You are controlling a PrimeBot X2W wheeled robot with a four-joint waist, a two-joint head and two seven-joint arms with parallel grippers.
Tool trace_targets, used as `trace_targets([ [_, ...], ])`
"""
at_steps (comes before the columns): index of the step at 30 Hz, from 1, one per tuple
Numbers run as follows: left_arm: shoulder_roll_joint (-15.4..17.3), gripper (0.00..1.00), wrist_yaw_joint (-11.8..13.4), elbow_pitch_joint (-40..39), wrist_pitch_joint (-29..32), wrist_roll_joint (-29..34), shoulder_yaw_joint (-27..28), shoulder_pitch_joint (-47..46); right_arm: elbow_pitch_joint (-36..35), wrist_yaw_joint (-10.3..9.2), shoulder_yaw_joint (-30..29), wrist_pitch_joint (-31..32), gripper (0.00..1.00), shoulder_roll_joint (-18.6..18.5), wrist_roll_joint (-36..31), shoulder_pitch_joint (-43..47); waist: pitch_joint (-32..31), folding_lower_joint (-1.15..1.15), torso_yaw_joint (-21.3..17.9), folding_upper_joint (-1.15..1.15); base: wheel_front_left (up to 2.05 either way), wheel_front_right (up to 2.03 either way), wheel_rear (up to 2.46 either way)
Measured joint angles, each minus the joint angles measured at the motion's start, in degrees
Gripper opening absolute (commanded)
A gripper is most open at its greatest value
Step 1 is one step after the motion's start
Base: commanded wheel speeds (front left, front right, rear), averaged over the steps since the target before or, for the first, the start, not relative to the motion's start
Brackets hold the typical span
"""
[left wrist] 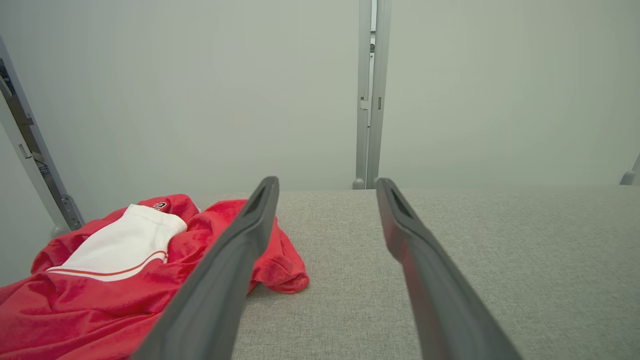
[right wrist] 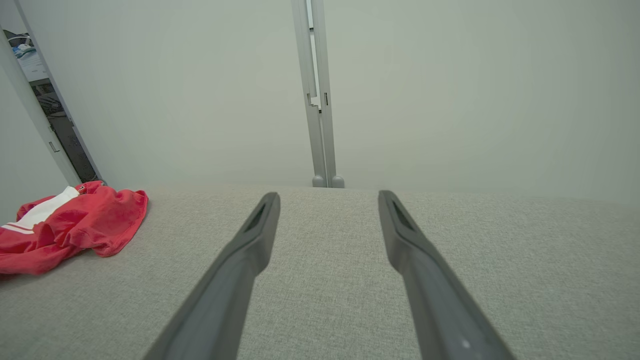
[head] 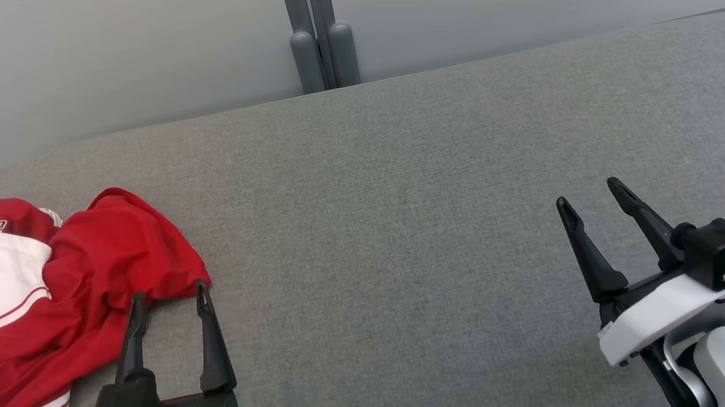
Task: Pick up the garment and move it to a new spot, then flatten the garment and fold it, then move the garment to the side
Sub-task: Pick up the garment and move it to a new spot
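The crumpled red-and-white cloth garment is lying at the left of the grey fabric surface, not yet being lifted. The left end effector, near it, and the right end effector are being held spread, empty.

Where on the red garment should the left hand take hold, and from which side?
Grip the bunched red edge of the garment, the part nearest the left hand. Come from the robot's own side, low over the grey surface: this fold stands up off it, and the open hand points there.
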Motion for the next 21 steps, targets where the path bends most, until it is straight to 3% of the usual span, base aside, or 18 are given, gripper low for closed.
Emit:
trace_targets([
  [9, 0.0, 1.00, -0.2, 0.3, 0.0, -0.5, 1.2, 0.0, -0.3, 0.00, 1.0, 0.0, 1.00, 0.2, 0.5, 0.2, 0.1, 0.00, 2.7, 0.00, 0.00, 0.00, 0.00],
  [21, 0.0, 1.00, -0.6, -0.2, -0.1, -0.9, 4.3, 0.4, -1.2, 0.00, 2.1, -0.1, 1.00, 0.0, 1.5, 0.1, 0.4, 0.00, 12.3, 0.00, 0.00, 0.00, 0.00],
])
